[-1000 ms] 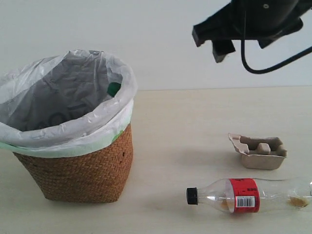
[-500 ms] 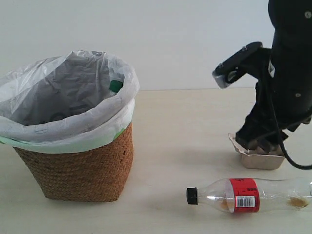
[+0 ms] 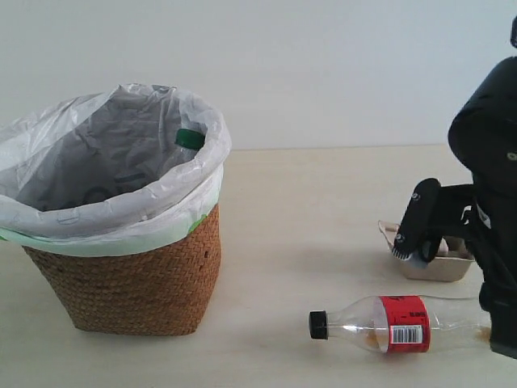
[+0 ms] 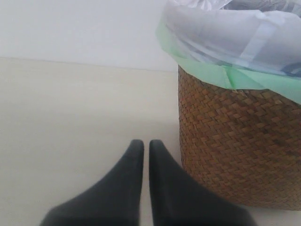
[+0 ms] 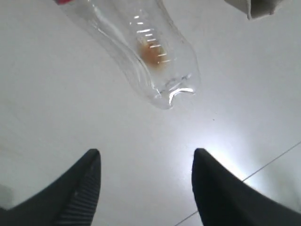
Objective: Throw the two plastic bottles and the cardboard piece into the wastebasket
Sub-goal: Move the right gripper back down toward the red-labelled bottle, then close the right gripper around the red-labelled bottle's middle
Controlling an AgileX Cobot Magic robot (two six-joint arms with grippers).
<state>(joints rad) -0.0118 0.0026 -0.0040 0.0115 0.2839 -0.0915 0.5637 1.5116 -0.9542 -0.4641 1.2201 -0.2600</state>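
Observation:
The wicker wastebasket (image 3: 137,279) with its white bag stands at the left. The green cap of the shorter bottle (image 3: 191,139) pokes up inside it against the liner. The black-capped bottle (image 3: 388,323) with the red label lies on the table at the front right. Its clear base (image 5: 160,70) is just ahead of my open, empty right gripper (image 5: 146,157), which is low over the table. A black part of my right wrist partly covers the cardboard tray (image 3: 446,265). My left gripper (image 4: 146,143) is shut and empty, beside the basket's woven wall (image 4: 235,141).
The right arm's black body (image 3: 489,162) fills the right edge of the exterior view and hides the far end of the lying bottle. A corner of the cardboard tray (image 5: 256,7) shows beyond the bottle's base. A pale wall rises behind the table.
The right arm has come down from the top of the view to table level at the right, in front of the cardboard tray. The green cap in the basket has shifted slightly upward.

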